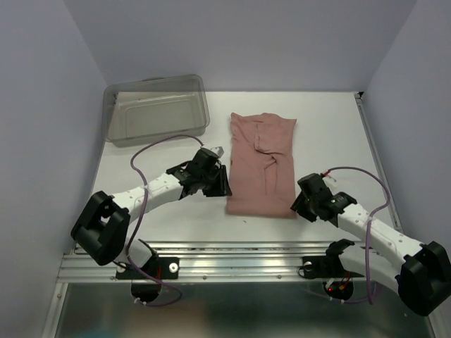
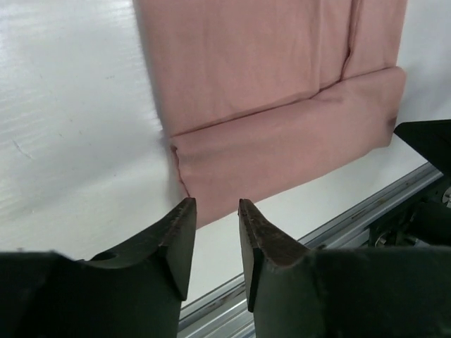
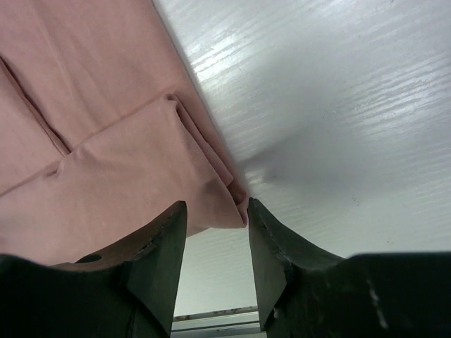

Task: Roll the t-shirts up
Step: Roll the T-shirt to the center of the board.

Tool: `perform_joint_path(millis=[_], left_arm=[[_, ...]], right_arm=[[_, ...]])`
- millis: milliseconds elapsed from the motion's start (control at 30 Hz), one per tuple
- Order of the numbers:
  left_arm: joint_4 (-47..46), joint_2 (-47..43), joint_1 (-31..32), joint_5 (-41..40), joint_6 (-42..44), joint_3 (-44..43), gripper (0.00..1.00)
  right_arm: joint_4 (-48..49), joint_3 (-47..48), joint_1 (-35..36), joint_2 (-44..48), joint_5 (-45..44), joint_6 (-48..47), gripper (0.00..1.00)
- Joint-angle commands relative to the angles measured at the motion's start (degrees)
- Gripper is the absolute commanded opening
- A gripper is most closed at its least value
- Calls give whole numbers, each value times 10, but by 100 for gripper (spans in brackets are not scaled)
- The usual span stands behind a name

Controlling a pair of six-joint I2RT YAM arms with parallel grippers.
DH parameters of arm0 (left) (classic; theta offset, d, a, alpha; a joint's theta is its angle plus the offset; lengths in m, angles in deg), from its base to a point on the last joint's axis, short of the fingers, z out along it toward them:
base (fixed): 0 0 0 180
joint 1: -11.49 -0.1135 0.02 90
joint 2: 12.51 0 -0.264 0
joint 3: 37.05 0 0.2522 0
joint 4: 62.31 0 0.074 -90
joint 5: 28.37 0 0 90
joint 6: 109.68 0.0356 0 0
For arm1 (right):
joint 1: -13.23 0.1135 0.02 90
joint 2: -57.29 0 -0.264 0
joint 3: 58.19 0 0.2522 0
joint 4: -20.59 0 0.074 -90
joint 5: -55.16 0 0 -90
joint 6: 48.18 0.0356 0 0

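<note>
Bin sits far left on the worktop. Left fingers are narrowly parted and empty, just off the near-left corner of the folded pink t-shirt at centre. Right fingers are likewise parted at its near-right corner, gripping nothing.

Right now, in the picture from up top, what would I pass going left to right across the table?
clear grey bin → left end effector → pink t-shirt → right end effector
</note>
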Motion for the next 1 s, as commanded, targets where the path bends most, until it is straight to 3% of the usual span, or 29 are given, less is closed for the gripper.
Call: perform_joint_path(millis=[0,100,433,600,967], left_arm=[[-17,1,1,21,-29,49,43],[-44,-1,3,28,-43,70,48],[-95,18,4,40,-74,112,47],[-128,29,7,55,-89,126,42],[-139,37,9,57,-104,141,41]], right_arm=[[8,-24,0,-1,28,38,47],[31,-46,0,16,46,49,47],[54,-68,0,18,44,53,41],[56,-68,0,13,35,51,33],[56,-73,0,12,35,55,11]])
